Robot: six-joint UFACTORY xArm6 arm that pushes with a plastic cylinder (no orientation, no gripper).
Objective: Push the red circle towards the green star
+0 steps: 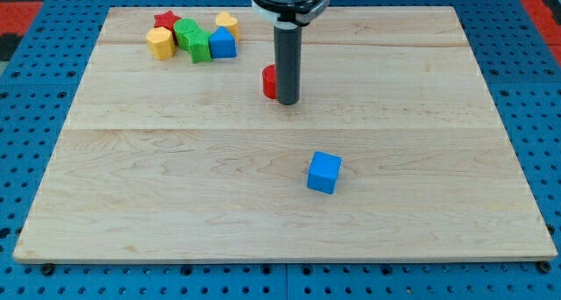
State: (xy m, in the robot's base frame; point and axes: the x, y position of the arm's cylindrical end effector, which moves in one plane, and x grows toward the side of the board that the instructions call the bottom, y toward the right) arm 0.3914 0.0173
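Note:
The red circle (269, 81) lies on the wooden board, above the middle, partly hidden behind my rod. My tip (287, 101) rests on the board touching the red circle's right side. The green star (200, 47) sits in a cluster at the view's top left, well left of and a little above the red circle.
The cluster also holds a red star (165, 20), a green block (185, 30), a yellow hexagon-like block (159, 43), a blue block (223, 44) and a yellow block (227, 22). A blue cube (323, 172) lies alone below and right of the tip. The board's edge (280, 258) runs along the bottom.

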